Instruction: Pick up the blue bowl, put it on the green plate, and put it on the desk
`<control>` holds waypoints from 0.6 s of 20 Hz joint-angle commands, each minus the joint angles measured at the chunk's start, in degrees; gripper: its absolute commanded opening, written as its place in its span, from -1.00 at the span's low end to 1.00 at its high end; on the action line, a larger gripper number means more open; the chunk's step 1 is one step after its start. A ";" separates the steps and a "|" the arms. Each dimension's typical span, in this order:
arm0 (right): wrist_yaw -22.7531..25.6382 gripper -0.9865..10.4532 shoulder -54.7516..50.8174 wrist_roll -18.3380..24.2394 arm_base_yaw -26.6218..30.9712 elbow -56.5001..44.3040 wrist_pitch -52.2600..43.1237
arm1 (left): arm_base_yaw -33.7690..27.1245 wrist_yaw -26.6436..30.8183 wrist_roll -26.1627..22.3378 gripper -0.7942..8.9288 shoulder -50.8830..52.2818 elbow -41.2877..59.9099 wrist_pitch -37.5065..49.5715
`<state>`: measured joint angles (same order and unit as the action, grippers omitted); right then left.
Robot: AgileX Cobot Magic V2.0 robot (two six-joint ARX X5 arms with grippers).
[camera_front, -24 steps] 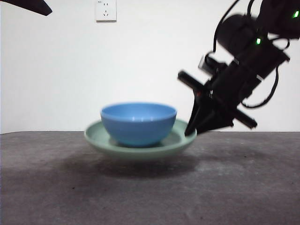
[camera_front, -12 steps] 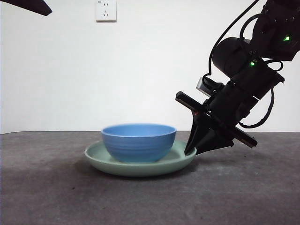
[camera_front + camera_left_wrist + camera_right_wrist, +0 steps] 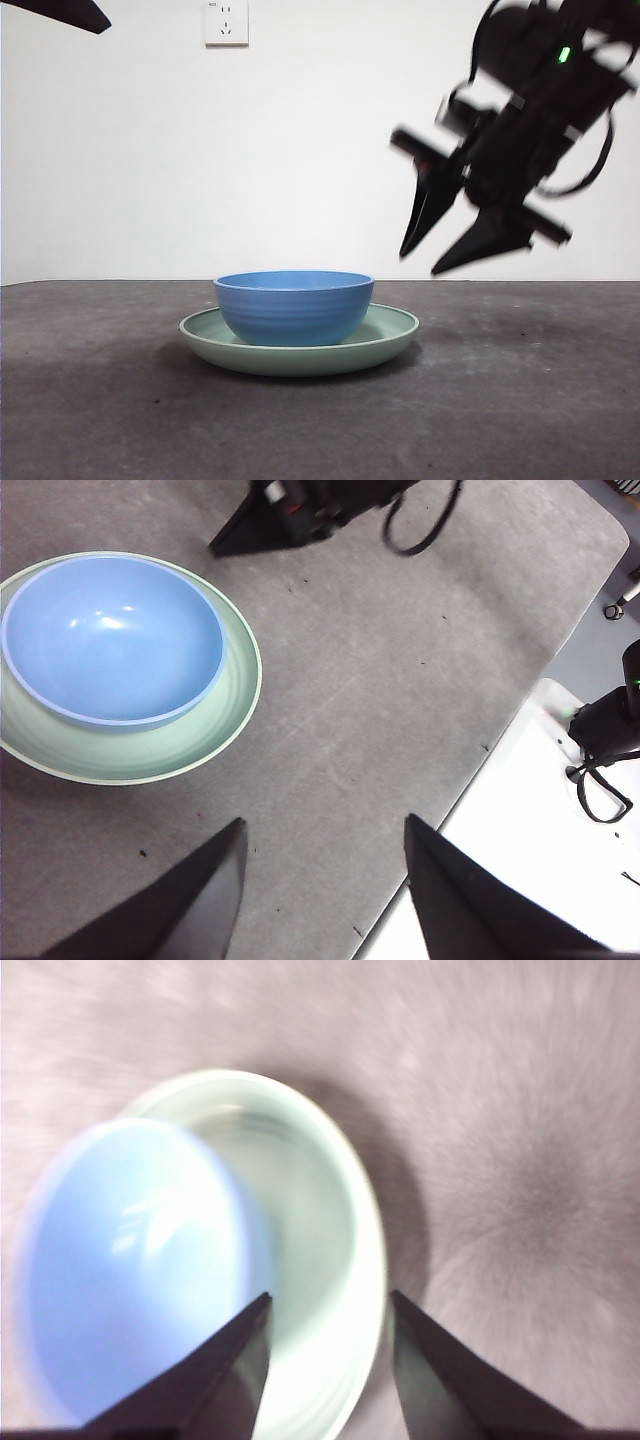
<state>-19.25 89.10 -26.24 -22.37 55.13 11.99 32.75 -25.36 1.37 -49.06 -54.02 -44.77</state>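
— Blue bowl (image 3: 294,306) — where is it sitting?

— Inside the green plate (image 3: 395,333), and the plate lies flat on the desk (image 3: 520,400), left of the middle in the front view. A second ago plate and bowl hung above the desk with a shadow beneath; half a second ago they were down.

— And the right gripper (image 3: 445,245)?

— It has let go. Half a second ago its tips were at the plate's right rim; now it is up in the air to the right of the plate, motion-blurred, jaws spread apart and holding nothing. Its wrist view shows the bowl (image 3: 130,1270) and plate (image 3: 340,1260) between and beyond the parted jaws.

— The left gripper (image 3: 325,880)?

— Waiting well off, jaws wide apart and empty over bare desk (image 3: 400,680), with the plate (image 3: 235,710) and bowl (image 3: 110,640) in its view.
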 commanded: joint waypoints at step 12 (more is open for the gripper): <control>-4.92 -0.51 -33.42 17.55 -3.69 1.11 28.35 | 0.33 -0.17 -0.31 -0.32 -0.35 -0.44 0.46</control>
<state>-23.90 55.96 -11.66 -25.43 55.27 39.18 32.75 -25.36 1.37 -49.06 -54.02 -44.77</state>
